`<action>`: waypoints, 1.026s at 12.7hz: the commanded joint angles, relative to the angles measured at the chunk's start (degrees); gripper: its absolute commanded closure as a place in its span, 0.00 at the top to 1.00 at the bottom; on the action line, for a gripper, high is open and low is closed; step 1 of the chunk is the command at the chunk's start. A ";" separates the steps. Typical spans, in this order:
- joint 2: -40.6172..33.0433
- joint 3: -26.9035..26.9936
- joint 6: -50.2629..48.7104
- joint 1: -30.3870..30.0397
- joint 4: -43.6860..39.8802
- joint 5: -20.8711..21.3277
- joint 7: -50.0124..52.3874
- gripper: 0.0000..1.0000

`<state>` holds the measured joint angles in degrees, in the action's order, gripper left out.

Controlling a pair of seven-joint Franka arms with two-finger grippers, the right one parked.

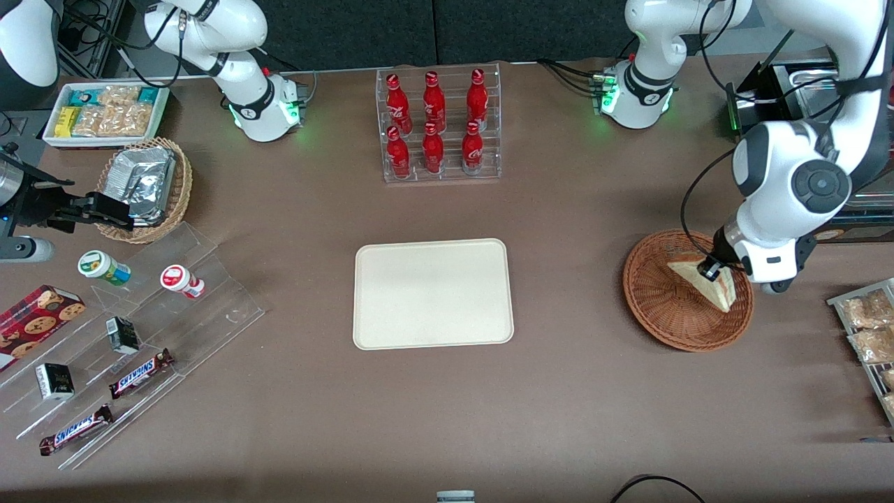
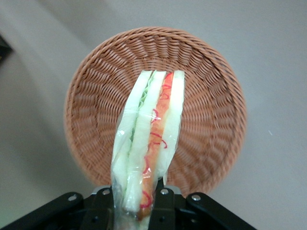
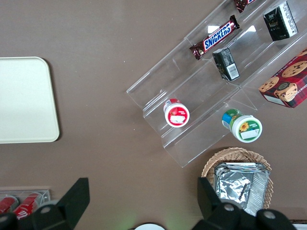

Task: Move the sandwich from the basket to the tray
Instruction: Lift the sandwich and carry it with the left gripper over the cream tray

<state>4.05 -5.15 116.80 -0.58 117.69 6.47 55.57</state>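
The fingers are closed on one end of the sandwich, pinching it across its layers, so the gripper has the wedge firmly between them with only the sandwich's own thickness holding them apart. The wrapped wedge hangs from that grip above the basket; the wrist view shows the woven bowl under it, and whether the free end touches the weave I cannot tell.

In the front view the gripper sits over the basket toward the working arm's end of the table, with the sandwich angled across the bowl. The tray lies well apart from it, toward the middle of the table and nearer the front camera than the rack of red bottles.

The risk, as I judge it, comes from the hold being at one end only. The wrapper looks slick and the bread soft, so the wedge could slide out or swing and sag during the carry, and a tight squeeze could crush the layers. A low carry could also drag the free end over the basket's rim.

The wrist view alone shows the filling layers, the wrapper and how the fingers bite. The front view alone shows the whole tray and the stretch of table to cross; the parked arm's wrist view adds a large part of the tray.
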 commanded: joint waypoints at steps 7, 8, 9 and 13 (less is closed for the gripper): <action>4.82 -18.12 -22.76 0.41 -23.46 -0.14 -1.17 0.09; 5.96 -21.62 -22.49 0.50 -23.47 0.04 -1.08 0.10; 7.63 -24.01 -21.80 0.93 -23.56 0.56 -1.08 0.10; 13.69 -24.91 -13.63 8.65 -23.56 1.18 -1.17 0.10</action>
<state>14.13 -30.28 101.85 5.09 96.65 6.55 55.07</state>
